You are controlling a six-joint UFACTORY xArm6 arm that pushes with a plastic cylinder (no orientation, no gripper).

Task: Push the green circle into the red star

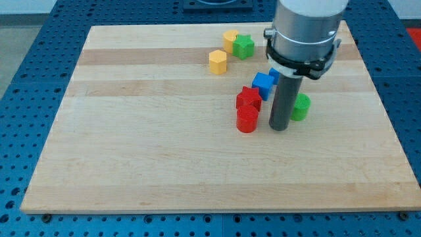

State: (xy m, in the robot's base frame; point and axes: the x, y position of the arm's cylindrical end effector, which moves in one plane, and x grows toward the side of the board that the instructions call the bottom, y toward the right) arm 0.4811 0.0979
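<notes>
The green circle [301, 106] lies right of the board's middle, partly hidden behind my rod. The red star [248, 99] lies to its left, with a red round block [247, 120] just below it. My tip [279, 128] rests on the board between the red blocks and the green circle, close against the circle's left side. A blue block [264, 84] touches the red star's upper right.
A second blue block [273, 74] peeks out behind the rod. A green star [243, 47] and a yellow block [229, 39] sit near the view's top, with another yellow block [218, 62] below them. The wooden board [131, 145] lies on a blue perforated table.
</notes>
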